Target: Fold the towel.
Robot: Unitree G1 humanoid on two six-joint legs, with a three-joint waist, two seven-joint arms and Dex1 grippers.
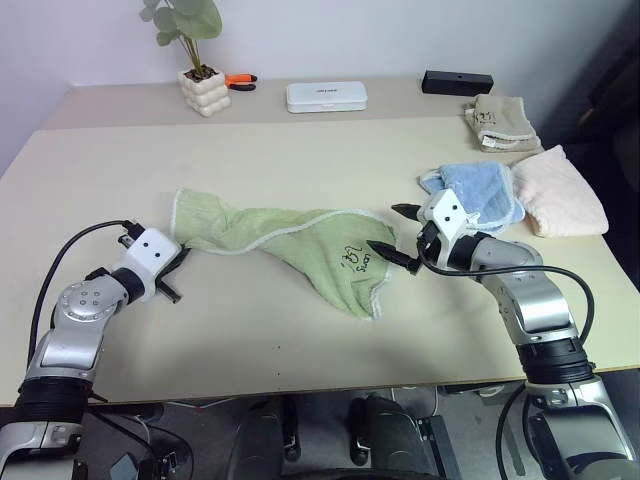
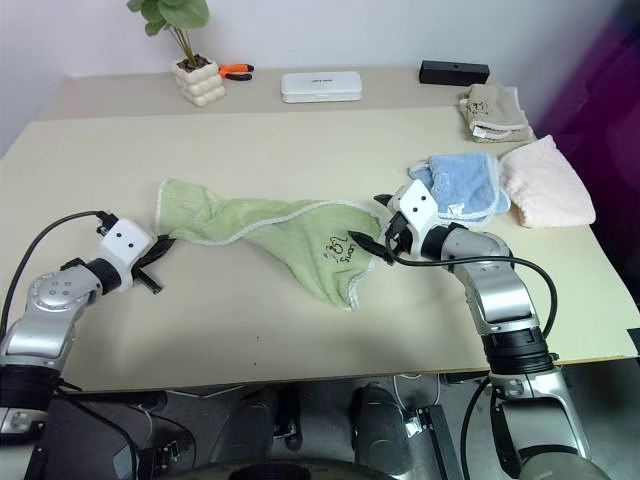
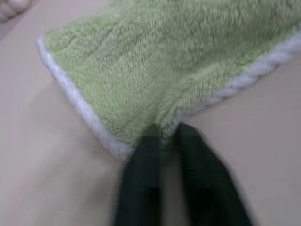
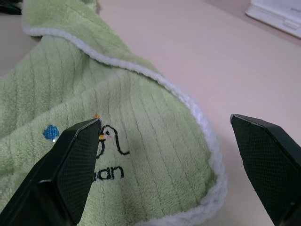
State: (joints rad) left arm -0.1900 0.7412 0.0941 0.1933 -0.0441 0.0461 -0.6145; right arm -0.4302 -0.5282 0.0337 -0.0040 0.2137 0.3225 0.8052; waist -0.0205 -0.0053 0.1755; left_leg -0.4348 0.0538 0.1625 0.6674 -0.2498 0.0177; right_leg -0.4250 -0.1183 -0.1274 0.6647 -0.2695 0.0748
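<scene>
The left pincer [image 3: 167, 136] is clenched on the towel [image 1: 290, 240] at its edge, likely to pin a corner. The right pincer [image 4: 164, 141] hangs released over the opposite end, ready to take hold.

The left gripper [image 3: 167, 136] has its fingers [image 3: 141, 179] pressed together, pinching cloth between the tips. The right gripper [image 4: 164, 136] holds its fingers [image 4: 77, 160] spread wide, nothing between them.

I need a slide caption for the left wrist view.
Left gripper shut on the white-edged corner of the green towel.
</scene>
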